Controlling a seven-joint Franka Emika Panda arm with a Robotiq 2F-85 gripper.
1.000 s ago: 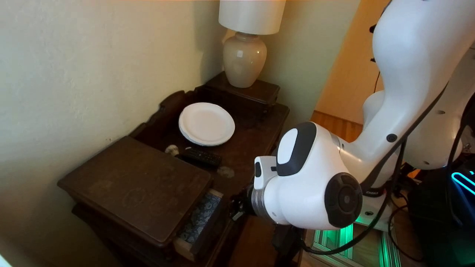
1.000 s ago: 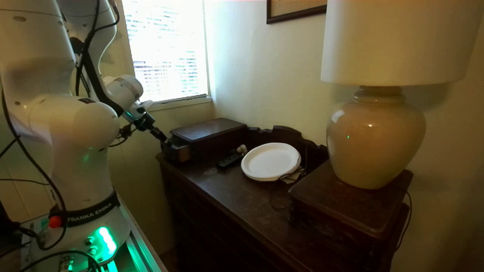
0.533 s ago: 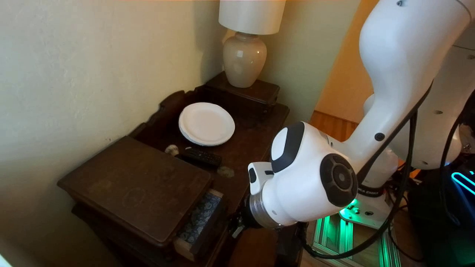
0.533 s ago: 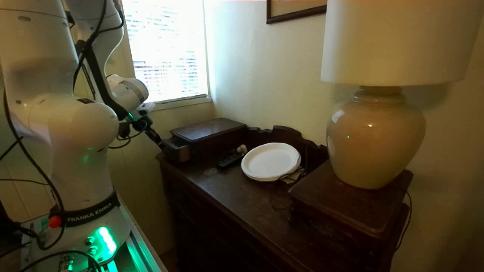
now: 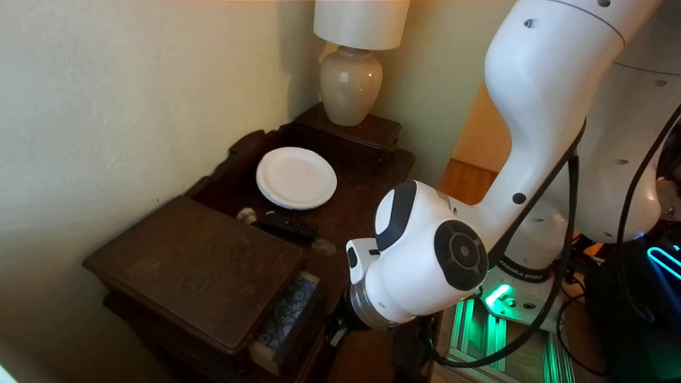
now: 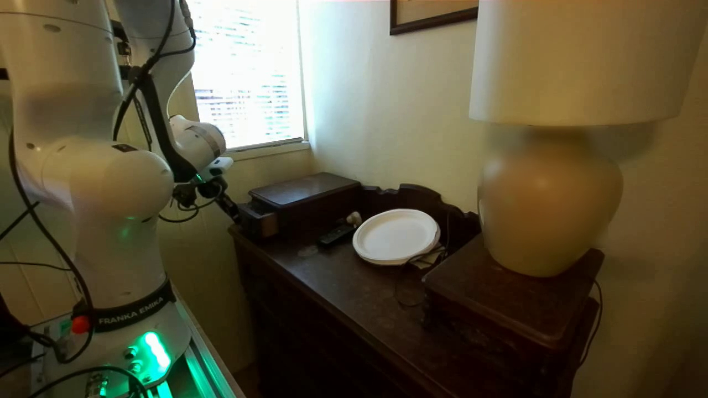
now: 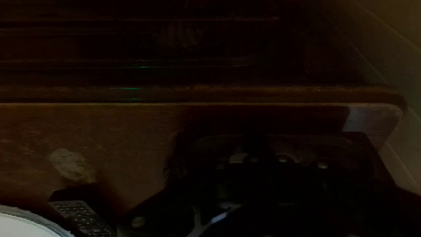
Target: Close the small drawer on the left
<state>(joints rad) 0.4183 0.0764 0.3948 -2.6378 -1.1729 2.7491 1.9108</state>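
Note:
The small drawer stands pulled out from under the flat dark top panel. Its blue-grey patterned inside and pale wooden edge show. In an exterior view its tan side shows at the dresser's far end. My gripper is beside the drawer's outer front face, low down near the dresser's front edge. In an exterior view the gripper points down at the drawer front. In the dark wrist view the gripper appears shut and empty, over the drawer front. I cannot tell whether it touches the front.
White plates, a remote and a small pale object lie on the dresser top. A lamp stands on a raised box at the dresser's other end. Walls stand behind the dresser.
The arm has shifted toward the dresser's drawer end, and the fingertips have dropped from near the drawer front's top edge to lower in front of it. The drawer has not visibly moved.

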